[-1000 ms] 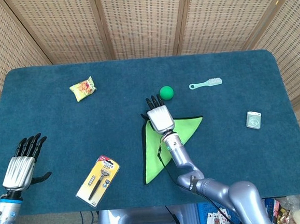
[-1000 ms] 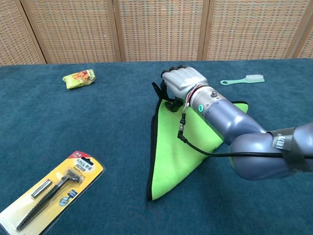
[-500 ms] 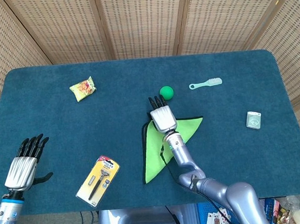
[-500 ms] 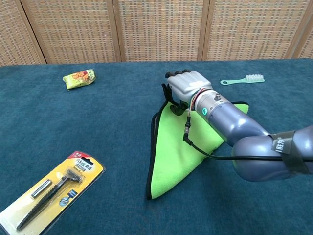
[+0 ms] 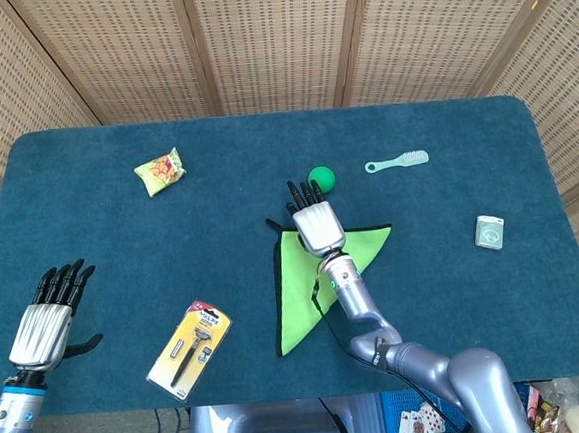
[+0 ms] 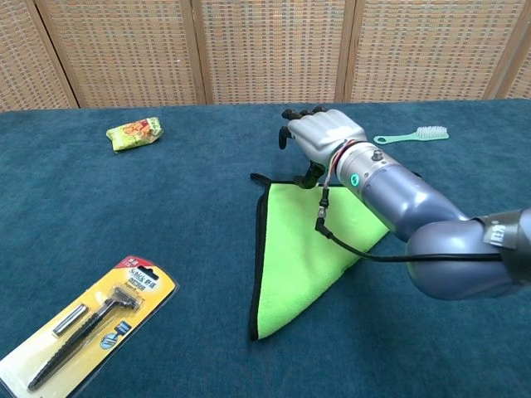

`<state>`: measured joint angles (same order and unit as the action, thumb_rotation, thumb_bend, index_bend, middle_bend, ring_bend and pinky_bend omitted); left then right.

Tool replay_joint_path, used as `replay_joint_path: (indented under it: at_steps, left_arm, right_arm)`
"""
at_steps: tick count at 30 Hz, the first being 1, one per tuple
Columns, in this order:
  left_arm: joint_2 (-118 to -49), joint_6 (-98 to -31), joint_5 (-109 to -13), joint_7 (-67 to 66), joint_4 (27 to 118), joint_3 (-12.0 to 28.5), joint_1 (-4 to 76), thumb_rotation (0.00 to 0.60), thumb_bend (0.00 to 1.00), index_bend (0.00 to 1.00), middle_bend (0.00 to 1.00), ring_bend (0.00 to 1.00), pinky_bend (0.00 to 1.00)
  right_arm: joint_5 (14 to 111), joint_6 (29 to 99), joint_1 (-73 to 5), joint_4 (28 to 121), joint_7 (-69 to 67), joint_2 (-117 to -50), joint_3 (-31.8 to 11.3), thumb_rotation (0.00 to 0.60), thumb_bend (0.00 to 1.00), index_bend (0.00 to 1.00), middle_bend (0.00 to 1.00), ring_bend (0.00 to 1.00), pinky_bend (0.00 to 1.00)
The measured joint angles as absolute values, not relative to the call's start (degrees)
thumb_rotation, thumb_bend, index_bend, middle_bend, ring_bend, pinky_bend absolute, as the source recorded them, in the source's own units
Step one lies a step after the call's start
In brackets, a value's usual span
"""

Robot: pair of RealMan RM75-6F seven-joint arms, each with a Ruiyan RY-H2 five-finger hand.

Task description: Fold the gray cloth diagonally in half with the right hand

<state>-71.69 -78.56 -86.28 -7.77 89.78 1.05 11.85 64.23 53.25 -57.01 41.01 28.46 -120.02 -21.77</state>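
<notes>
The cloth [image 5: 303, 288] lies folded into a triangle in the middle of the table, bright green side up with a dark gray edge along its left side; in the chest view the cloth [image 6: 300, 257] is flat. My right hand [image 5: 315, 224] is just over the triangle's far corner with fingers stretched toward the far side and nothing in it. From the chest, the right hand [image 6: 325, 138] is low at the fabric, thumb pointing down. My left hand [image 5: 41, 322] rests at the table's near left with fingers apart, holding nothing.
A green ball [image 5: 324, 178] sits just beyond my right fingertips. A mint brush [image 5: 398, 162] lies far right, a yellow snack packet [image 5: 160, 172] far left, a packaged razor [image 5: 189, 346] near left, and a small pale box [image 5: 489, 232] on the right.
My right hand has let go of the cloth's far corner and moved slightly away toward the ball. The cloth's top edge has settled flat. The left hand has hardly moved.
</notes>
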Motion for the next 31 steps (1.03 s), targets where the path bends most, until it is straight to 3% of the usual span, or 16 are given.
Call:
replay_joint_path:
  at_steps: [7,13,21,26,31]
  left_arm:
    - [-71.7,-78.4,-86.5,-7.4,89.7,1.0,12.0,0.600,0.16,0.00,0.00,0.00,0.00]
    - [-72.0,-77.9,-86.4,-7.4,89.4,0.9,12.2,0.600,0.16,0.00,0.00,0.00,0.00]
    - [-73.0,-79.6,-87.4,-6.9,88.4,1.1,11.9,0.600,0.16,0.00,0.00,0.00,0.00]
    - [-73.3,-81.2,-88.1,-7.0,88.3,1.1,11.4,0.600,0.16,0.00,0.00,0.00,0.00]
    - [-73.7,-82.7,-88.3,-8.2,88.2,1.2,10.7,0.600,0.16,0.00,0.00,0.00,0.00]
  right_arm:
    - [64.4,56.4,-54.3,48.5,31.1,-115.8,-20.9,0.600,0.39,0.24,0.00,0.00,0.00]
    - [64.8,60.5,-48.3,61.0,33.6,-108.9,-17.9,0.600,0.29,0.21,0.00,0.00,0.00]
    - [71.6,73.0,-34.1,82.7,32.7,-93.0,-6.9,0.600,0.19,0.16,0.00,0.00,0.00]
    - [79.3,83.8,-24.5,87.0,28.9,-86.6,1.3,0.600,0.13,0.08,0.00,0.00,0.00]
    - [82.8,89.5,-17.5,88.6,25.8,-82.0,7.4,0.600,0.11,0.06,0.00,0.00,0.00]
